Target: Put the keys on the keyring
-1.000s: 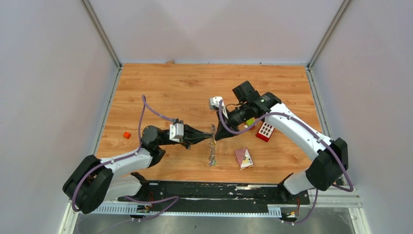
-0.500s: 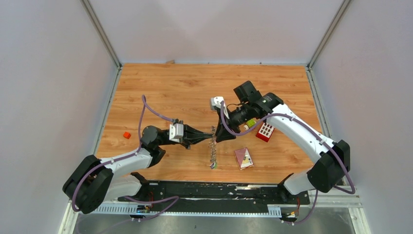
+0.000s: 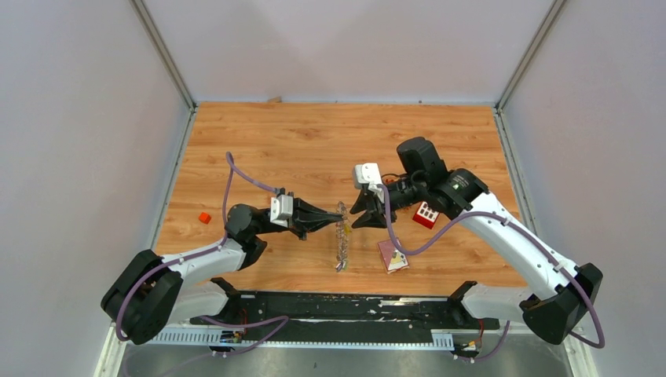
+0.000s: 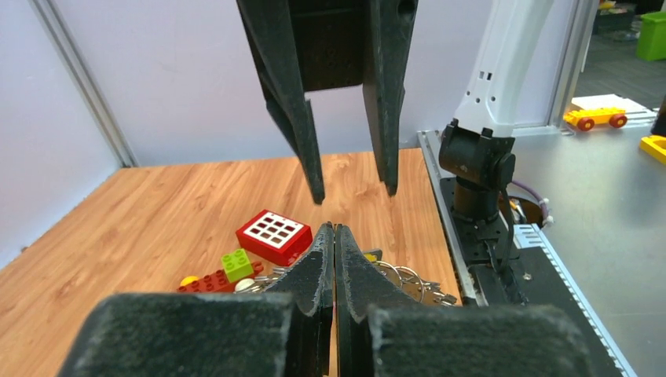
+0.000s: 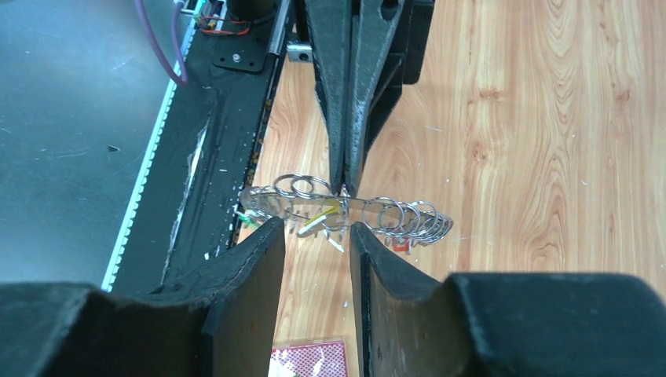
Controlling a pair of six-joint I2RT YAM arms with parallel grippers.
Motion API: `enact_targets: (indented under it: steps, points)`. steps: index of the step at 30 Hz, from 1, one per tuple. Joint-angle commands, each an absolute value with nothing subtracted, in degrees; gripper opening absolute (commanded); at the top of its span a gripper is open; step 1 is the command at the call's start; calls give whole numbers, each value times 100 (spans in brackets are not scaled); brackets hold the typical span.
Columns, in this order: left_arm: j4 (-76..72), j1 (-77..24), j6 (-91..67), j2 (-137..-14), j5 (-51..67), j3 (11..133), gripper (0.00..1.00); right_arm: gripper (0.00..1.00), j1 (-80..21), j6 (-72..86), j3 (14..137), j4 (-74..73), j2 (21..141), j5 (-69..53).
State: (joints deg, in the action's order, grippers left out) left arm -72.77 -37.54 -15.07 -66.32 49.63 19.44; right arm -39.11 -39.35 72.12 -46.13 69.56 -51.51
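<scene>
Your right claw (image 3: 356, 219) backed off, fingers parted, empty; left claw (image 3: 336, 221) pinched keyring (image 3: 341, 243); yellow key (image 5: 328, 210) at ring, threading unconfirmed.

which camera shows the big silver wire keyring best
Right wrist: the silver wire keyring is stretched out, loops distinct, pinched by the left gripper. Top external shows it only as a thin strand; left wrist hides most behind its own fingers.
</scene>
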Motion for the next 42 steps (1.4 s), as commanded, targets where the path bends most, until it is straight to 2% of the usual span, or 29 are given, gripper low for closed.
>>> enact_targets:
  steps: [1,16,25,42]
  points:
    - [-7786,-3779,-1711,-6602,4815,2034,0,37,-3962,-3942,6893,-3899,6932,-4990]
    - [-7791,-3782,-1714,-6647,4827,2029,0,38,-4037,-3739,6632,-3402,6951,-5031]
    - [-7785,-3779,-1714,-6645,4816,2031,0,25,-4092,-3728,6586,-3386,6980,-5130]
    - [-7759,-3783,-1683,-6654,4801,2023,0,19,-4136,-3684,6551,-3318,6995,-5199]
